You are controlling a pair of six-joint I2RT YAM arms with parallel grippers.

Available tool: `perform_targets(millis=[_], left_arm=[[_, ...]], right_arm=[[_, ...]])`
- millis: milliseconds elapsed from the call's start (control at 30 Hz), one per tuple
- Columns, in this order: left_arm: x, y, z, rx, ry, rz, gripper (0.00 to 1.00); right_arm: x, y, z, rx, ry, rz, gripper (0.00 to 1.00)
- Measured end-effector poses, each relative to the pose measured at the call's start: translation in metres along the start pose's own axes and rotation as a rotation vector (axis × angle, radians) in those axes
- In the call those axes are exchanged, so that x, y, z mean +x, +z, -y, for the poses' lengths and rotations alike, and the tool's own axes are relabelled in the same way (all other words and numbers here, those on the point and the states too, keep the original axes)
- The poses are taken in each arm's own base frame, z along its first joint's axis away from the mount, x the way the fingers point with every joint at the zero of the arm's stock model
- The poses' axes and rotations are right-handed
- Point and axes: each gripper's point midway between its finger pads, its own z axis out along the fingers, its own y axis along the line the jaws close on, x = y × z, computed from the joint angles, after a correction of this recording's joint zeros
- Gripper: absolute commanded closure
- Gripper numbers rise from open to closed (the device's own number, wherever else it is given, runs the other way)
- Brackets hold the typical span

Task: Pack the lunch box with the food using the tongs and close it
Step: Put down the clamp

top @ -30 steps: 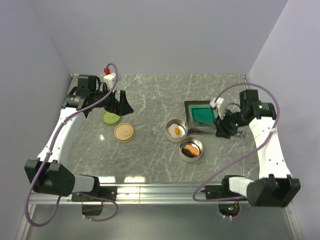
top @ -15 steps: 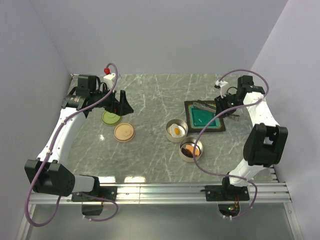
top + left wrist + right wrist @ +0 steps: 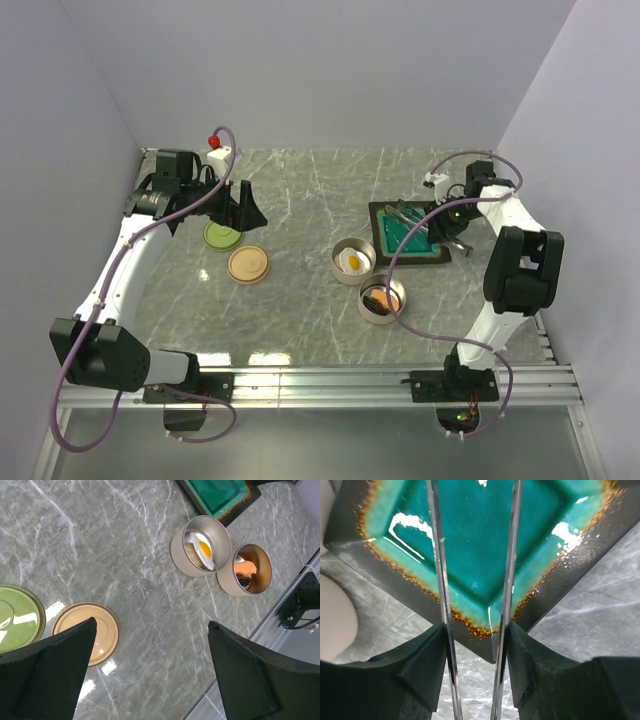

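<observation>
The tongs (image 3: 438, 580) were slim and silver, two thin shiny arms running side by side. The right fingers (image 3: 427, 670) had closed on them from both sides, one arm lying against each inner face, and held them just above the tray (image 3: 470, 530), a square teal dish with a dark, speckled rim at the far right of the bench (image 3: 300, 200). The left fingers (image 3: 50, 675) stood spread wide with nothing between them, hanging over the far left of the bench above the lids.

The food sat in two round metal tins near the middle. The egg (image 3: 204, 550), white with a yellow yolk, lay in the tin (image 3: 180, 555) nearer the tray. An orange piece (image 3: 245, 568) and a dark piece (image 3: 245, 582) lay together in the other tin (image 3: 227, 582), which touched the first.

The bench was grey-green marbled stone, glossy with white veins. Plain pale walls (image 3: 320, 70) enclosed it on three sides, and a metal rail (image 3: 350, 378) ran along the near edge.

Counted: one pair of tongs, one tray, two tins, three food pieces, and two lids apart from the tins, a green lid (image 3: 17, 617) and a tan lid (image 3: 86, 634).
</observation>
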Motion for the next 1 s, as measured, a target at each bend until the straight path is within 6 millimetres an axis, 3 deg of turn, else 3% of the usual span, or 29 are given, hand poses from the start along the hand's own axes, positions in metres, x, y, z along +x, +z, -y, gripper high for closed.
perform_targets(millis=[267,400,433,467,733,767,1000], left_arm=[[0.004,0.006,-0.004,0.001,-0.015,-0.018,0.01],[0.005,0.006,-0.005,0.000,-0.017,-0.023,0.00],[0.005,0.006,-0.005,0.000,-0.017,-0.023,0.01],[0.005,0.006,-0.005,0.000,-0.017,-0.023,0.00],[0.006,0.006,-0.008,-0.016,-0.018,-0.029,0.00],[0.006,0.006,-0.008,-0.018,-0.018,-0.030,0.01],[0.012,0.005,-0.010,-0.032,-0.032,-0.053,0.01]], right_arm=[[0.022,0.021,0.002,-0.003,0.011,-0.057,0.41],[0.032,0.030,-0.002,-0.008,0.007,-0.085,0.27],[0.032,0.031,-0.004,-0.014,0.008,-0.087,0.26],[0.031,0.031,-0.005,-0.014,0.002,-0.088,0.18],[0.029,0.033,-0.010,-0.006,-0.012,-0.079,0.13],[0.029,0.033,-0.011,-0.005,-0.011,-0.079,0.02],[0.030,0.029,-0.011,0.010,0.012,-0.087,0.00]])
